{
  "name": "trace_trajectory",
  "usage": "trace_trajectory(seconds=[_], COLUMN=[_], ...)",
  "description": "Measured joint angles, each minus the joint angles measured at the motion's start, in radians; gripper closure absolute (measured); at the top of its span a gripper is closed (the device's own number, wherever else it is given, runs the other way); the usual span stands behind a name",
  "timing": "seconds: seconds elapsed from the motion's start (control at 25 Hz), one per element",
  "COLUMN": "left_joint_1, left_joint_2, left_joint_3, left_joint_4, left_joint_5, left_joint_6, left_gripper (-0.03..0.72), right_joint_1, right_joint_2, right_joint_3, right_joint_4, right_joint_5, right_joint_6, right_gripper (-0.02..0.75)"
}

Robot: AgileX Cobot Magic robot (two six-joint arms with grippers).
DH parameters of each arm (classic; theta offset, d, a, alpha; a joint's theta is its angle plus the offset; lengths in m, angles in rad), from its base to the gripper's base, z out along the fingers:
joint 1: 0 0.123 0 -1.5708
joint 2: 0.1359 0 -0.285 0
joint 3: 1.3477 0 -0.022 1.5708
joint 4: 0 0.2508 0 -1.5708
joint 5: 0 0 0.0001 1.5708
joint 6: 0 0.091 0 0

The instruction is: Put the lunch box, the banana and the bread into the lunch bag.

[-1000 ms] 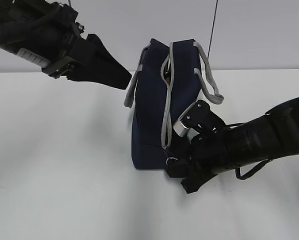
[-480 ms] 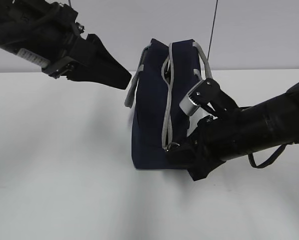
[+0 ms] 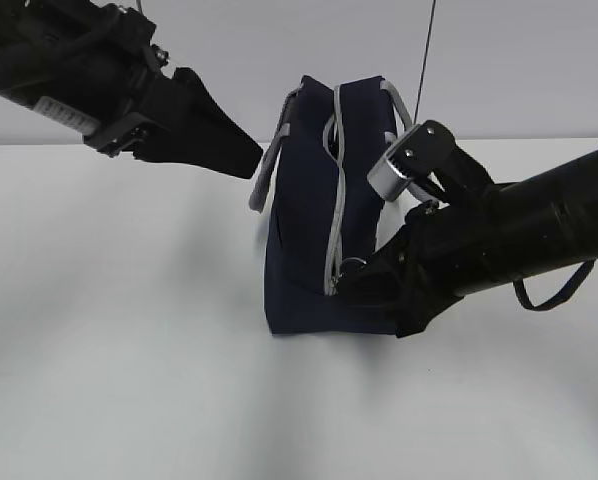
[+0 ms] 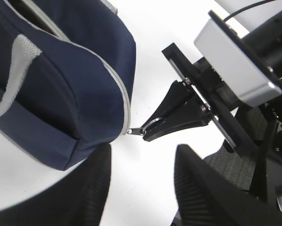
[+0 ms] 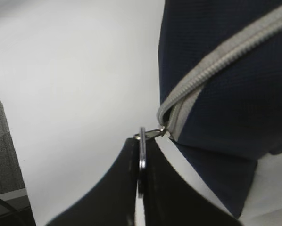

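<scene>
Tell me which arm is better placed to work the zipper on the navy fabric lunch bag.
Right. The right gripper is shut on the metal ring pull low on the navy fabric lunch bag; the left gripper hangs open beside it.

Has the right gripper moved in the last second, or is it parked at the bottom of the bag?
Yes. The right gripper, shut on the zipper ring, has climbed up the lunch bag, away from the table.

Right claw (image 4: 148,133) pinched on ring pull (image 4: 150,126) beside navy lunch bag (image 4: 70,94), seemingly upright.
</scene>
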Motion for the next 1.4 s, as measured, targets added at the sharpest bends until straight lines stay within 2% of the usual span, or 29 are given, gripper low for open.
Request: trace_trajectory(seconds=[0.44, 0.92, 1.4], left_joint_1=[0.0, 0.0, 0.0], left_joint_2=[0.0, -0.001, -0.004], left_joint_3=[0.006, 0.09, 0.172], left_joint_4=[0.028, 0.041, 0.031], left_joint_5=[-0.017, -0.102, -0.202], left_joint_6=[0.0, 0.012, 0.04], left_gripper=[0.365, 0.365, 0.365], right_joint_1=[0.0, 0.0, 0.0], right_joint_2=[-0.021, -0.021, -0.021], right_joint_3=[-0.162, -0.301, -0.333], right_joint_4=[-0.185, -0.278, -0.317], right_joint_5=[0.024, 0.031, 0.017], right_joint_6=[0.187, 0.265, 0.283], right_gripper=[0.754, 0.754, 0.754])
